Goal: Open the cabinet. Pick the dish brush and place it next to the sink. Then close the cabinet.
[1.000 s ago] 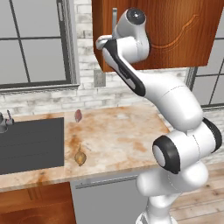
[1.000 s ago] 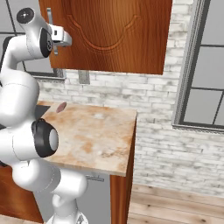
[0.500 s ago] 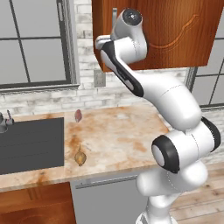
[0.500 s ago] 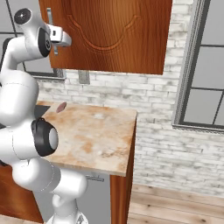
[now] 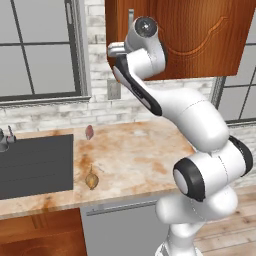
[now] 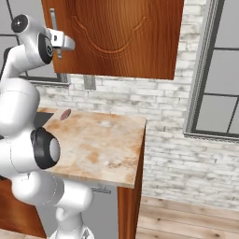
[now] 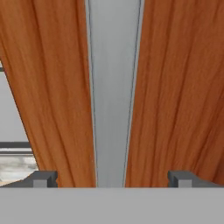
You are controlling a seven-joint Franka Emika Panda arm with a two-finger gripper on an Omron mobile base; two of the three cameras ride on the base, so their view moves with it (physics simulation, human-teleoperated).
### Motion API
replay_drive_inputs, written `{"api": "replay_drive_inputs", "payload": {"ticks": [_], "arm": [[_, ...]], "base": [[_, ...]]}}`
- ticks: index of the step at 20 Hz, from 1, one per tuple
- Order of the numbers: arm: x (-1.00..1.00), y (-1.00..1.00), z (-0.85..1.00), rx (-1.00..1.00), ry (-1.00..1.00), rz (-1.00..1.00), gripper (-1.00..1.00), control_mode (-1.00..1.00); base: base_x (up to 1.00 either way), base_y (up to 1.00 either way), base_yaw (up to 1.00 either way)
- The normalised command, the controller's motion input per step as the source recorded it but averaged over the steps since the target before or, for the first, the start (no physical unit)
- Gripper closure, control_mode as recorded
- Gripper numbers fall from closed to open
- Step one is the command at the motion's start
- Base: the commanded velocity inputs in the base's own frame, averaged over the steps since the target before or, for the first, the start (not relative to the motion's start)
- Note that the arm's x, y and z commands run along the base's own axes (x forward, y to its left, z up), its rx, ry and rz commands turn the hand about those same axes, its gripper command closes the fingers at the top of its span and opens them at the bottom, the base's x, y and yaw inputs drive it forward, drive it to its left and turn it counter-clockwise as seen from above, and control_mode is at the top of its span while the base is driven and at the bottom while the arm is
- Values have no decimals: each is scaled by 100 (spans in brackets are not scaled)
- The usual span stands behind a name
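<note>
The reddish-brown wall cabinet [image 5: 200, 35] [image 6: 121, 32] hangs above the counter with its door closed. Its vertical silver bar handle [image 5: 131, 15] [image 6: 52, 18] runs along the door's left edge. My gripper [image 6: 64, 44] is raised to that handle and stands open. In the hand view the handle [image 7: 113, 87] runs straight up between my two fingertips [image 7: 43, 178], with my gripper [image 7: 113, 178] centred on it and wood on both sides. The dish brush is hidden. The dark sink [image 5: 35, 162] lies in the counter at the left, with its faucet [image 5: 6, 137] at the edge.
A yellowish-brown onion-like lump [image 5: 91, 180] lies on the beige marble counter [image 5: 145, 155] beside the sink. A small pinkish lump [image 5: 89, 131] [image 6: 65, 114] sits near the brick back wall. Windows flank the cabinet. The counter ends at the right with wooden floor beyond.
The hand has shifted slightly left, closer to the handle. The jaws stay open and the cabinet door has not moved.
</note>
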Motion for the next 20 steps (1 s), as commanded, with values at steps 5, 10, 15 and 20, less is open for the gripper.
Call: {"api": "replay_drive_inputs", "payload": {"ticks": [5,10,15,20], "arm": [[52,0,-49,0,-3,-3,-100,-100],[57,0,-48,0,0,-1,-100,-100],[44,1,-48,0,-2,-1,-100,-100],[0,1,0,0,-1,-1,-100,-100]], "base": [[0,0,0],[0,0,0],[0,0,0],[0,0,0]]}}
